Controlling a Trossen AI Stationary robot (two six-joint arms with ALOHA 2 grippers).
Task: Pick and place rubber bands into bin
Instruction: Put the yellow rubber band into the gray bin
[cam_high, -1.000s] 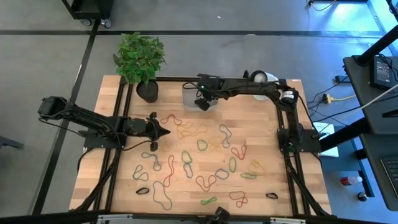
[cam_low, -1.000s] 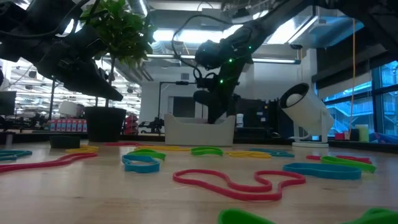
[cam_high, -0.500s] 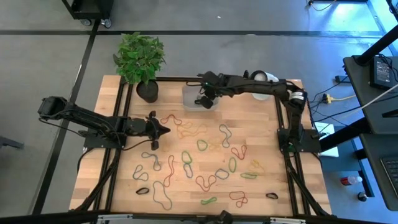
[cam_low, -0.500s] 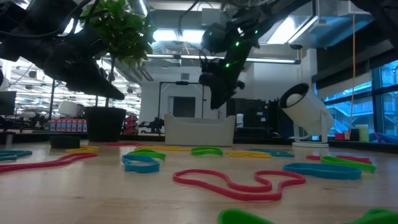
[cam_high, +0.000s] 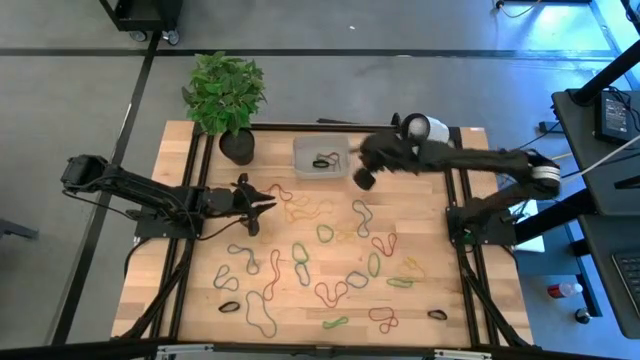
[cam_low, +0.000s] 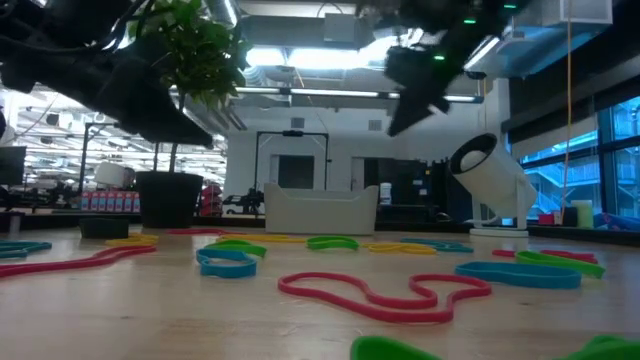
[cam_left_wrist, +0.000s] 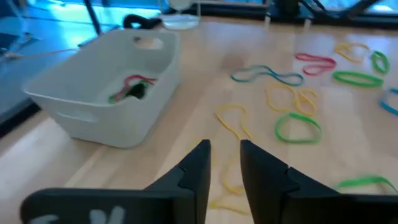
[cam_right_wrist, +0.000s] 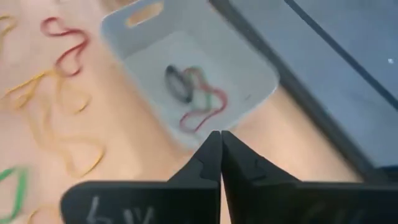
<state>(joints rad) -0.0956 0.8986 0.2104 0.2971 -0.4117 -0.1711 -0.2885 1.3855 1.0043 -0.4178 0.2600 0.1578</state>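
Note:
The bin (cam_high: 320, 158), a pale shallow tray, stands at the far middle of the table; red, green and black rubber bands (cam_right_wrist: 194, 93) lie in it. Many more rubber bands (cam_high: 330, 265) are scattered flat over the wooden top, among them a yellow one (cam_left_wrist: 233, 121) just ahead of my left gripper. My left gripper (cam_left_wrist: 224, 148) hovers at the table's left, in front of the bin (cam_left_wrist: 106, 87), slightly open with nothing between its fingers. My right gripper (cam_right_wrist: 221, 135) is shut and empty, in the air just right of the bin (cam_right_wrist: 186, 68), also seen from above as my right gripper (cam_high: 362, 180).
A potted plant (cam_high: 228, 95) in a black pot (cam_high: 238, 147) stands at the far left corner, left of the bin. A white round lamp (cam_high: 420, 127) sits at the far right. Black frame rails (cam_high: 190, 250) run along both sides of the table.
My right gripper has risen from over the bin and swung toward the table's right edge, coming clear of the bin. The bands in the bin, covered by the gripper before, now show.

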